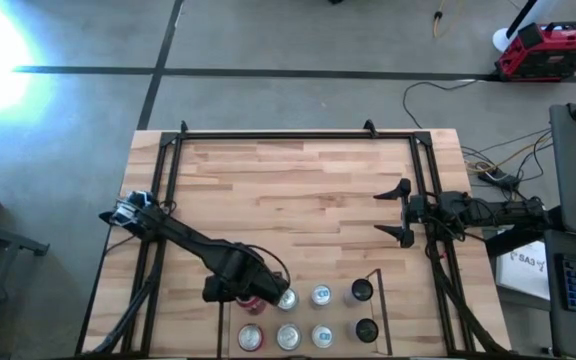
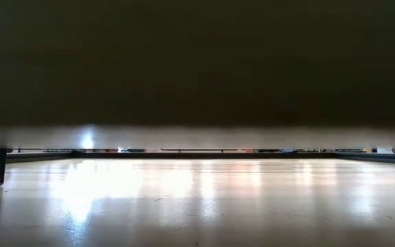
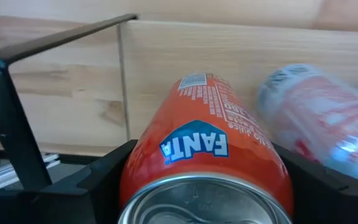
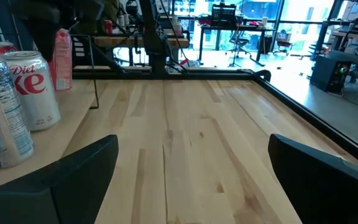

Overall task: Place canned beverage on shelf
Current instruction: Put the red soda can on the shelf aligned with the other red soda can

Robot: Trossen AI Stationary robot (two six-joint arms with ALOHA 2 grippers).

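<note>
An orange Fanta can (image 3: 204, 143) stands upright between the fingers of my left gripper (image 1: 253, 297), which points down over the left end of the shelf (image 1: 377, 300) at the table's near edge. In the high view the arm covers most of this can (image 1: 251, 304). One thin black side rail (image 3: 61, 38) of the shelf stands just beside the can. Several other cans stand upright on the shelf's wood floor in two rows, among them a silver one (image 1: 287, 298) right next to the held can. My right gripper (image 1: 400, 213) waits open at the table's right side. My left gripper pinches the Fanta can's side wall near its top rim (image 3: 135, 180) between its two fingers, one finger (image 3: 98, 180) on each side. The fingers come from above, pointing down. The can stays upright; whether its base is on the shelf floor I cannot tell.
A large black metal frame (image 1: 298, 135) runs around the tabletop. Bare wood (image 1: 298, 200) lies between the arms. In the right wrist view a Diet Coke can (image 4: 36, 87) and a pink can (image 4: 63, 59) stand off to one side. The low view shows tabletop below a dark board.
</note>
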